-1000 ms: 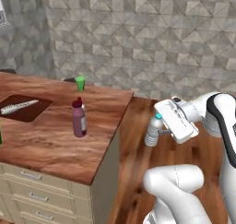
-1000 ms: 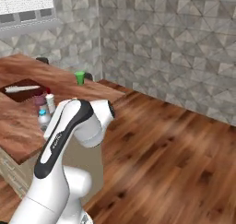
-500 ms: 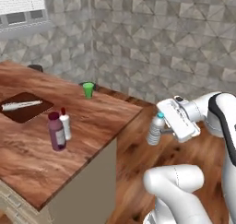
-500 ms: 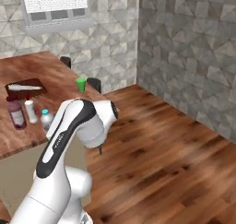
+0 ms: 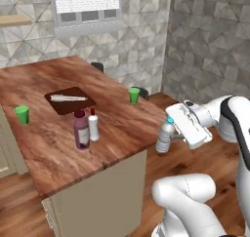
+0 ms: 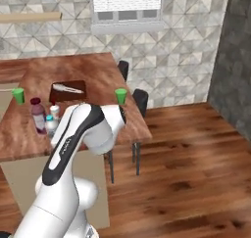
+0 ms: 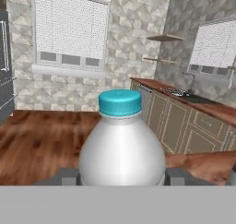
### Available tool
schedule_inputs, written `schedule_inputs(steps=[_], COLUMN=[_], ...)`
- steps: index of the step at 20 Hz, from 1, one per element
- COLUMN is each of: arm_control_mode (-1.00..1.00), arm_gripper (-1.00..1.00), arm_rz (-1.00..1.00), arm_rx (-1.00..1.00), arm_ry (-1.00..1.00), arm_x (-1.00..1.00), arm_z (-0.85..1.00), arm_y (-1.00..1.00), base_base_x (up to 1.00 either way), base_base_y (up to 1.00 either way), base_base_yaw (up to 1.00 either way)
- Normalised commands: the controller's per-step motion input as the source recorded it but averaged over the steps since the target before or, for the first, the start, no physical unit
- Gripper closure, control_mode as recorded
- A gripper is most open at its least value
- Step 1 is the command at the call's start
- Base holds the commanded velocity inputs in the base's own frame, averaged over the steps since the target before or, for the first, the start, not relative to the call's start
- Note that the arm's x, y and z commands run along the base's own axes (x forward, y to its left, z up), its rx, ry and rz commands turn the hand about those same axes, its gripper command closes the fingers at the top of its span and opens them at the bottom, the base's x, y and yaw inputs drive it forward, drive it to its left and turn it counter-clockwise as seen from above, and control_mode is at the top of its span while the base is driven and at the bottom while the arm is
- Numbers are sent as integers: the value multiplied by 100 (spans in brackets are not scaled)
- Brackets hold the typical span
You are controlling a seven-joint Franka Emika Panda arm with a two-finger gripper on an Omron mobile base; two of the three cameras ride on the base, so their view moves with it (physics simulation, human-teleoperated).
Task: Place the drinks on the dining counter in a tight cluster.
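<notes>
My gripper (image 5: 170,135) is shut on the small clear bottle with a blue cap (image 5: 164,137), held upright in the air just off the dining counter's (image 5: 44,153) near right corner. In the hand view the bottle (image 7: 122,144) stands between my fingertips (image 7: 69,176). The wide dark-purple bottle (image 5: 81,130) and the slim white bottle with a red cap (image 5: 93,126) stand side by side on the counter, left of the held one. From the right base view the purple bottle (image 6: 37,115), the white bottle (image 6: 55,110) and the held bottle (image 6: 49,126) appear beside my arm.
A dark cutting board with a knife (image 5: 70,100) lies mid-counter. One green cup (image 5: 21,114) stands at the left edge, another (image 5: 134,95) near the far right edge. Dark chairs (image 6: 140,100) stand against the counter's far side. Wood floor lies open to the right.
The whole scene has shifted as the base drove and turned; the counter is now seen from another side. The clear bottle stays held in my gripper.
</notes>
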Motion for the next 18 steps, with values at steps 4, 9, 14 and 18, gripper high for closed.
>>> schedule_inputs(steps=[4, 9, 14, 18], arm_control_mode=[100, 100, 100, 100], arm_gripper=[100, 100, 100, 100], arm_rz=[0, 0, 0, 0], arm_rx=[0, 0, 0, 0], arm_ry=[0, 0, 0, 0], arm_x=[0, 0, 0, 0], arm_z=[0, 0, 0, 0], arm_y=[0, 0, 0, 0], base_base_x=[35, 78, 67, 64], base_base_y=[0, -64, -88, -1], base_base_yaw=[51, 40, 24, 0])
